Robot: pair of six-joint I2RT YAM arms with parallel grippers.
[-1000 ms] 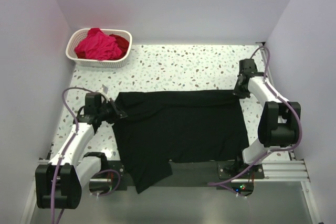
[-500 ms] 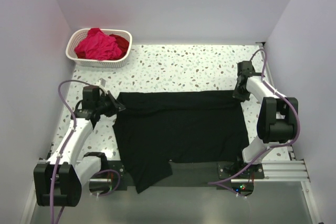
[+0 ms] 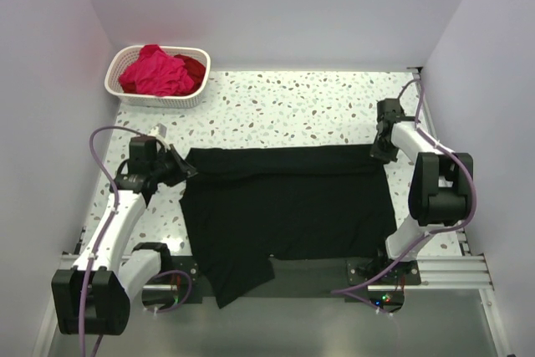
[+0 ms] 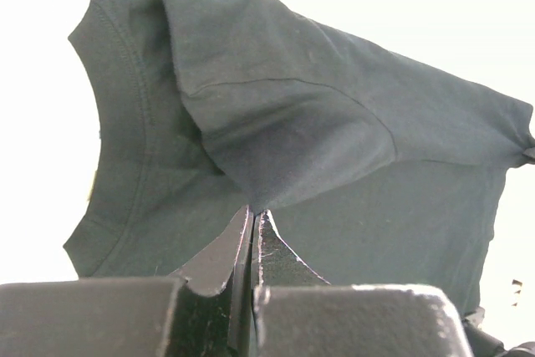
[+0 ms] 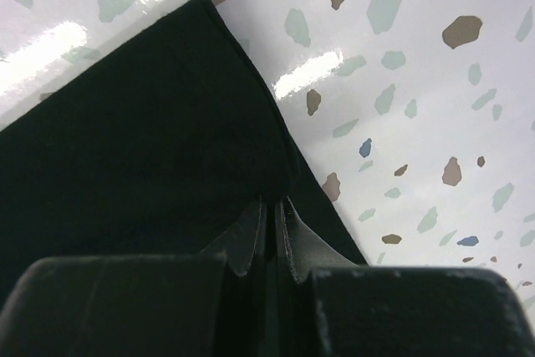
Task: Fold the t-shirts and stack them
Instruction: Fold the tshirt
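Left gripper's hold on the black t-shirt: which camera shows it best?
Left wrist: the left gripper is shut on a fold of the black t-shirt, seen close. Top external shows it only small, at the shirt's left edge. Right wrist shows only the right gripper at another corner.

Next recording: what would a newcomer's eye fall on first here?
First, the big black shirt spread across the middle of the speckled table. The left gripper is shut on its far left corner and the right gripper on its far right corner. Next, the white basket in the table's far left corner, holding a crumpled pink shirt and a red shirt.
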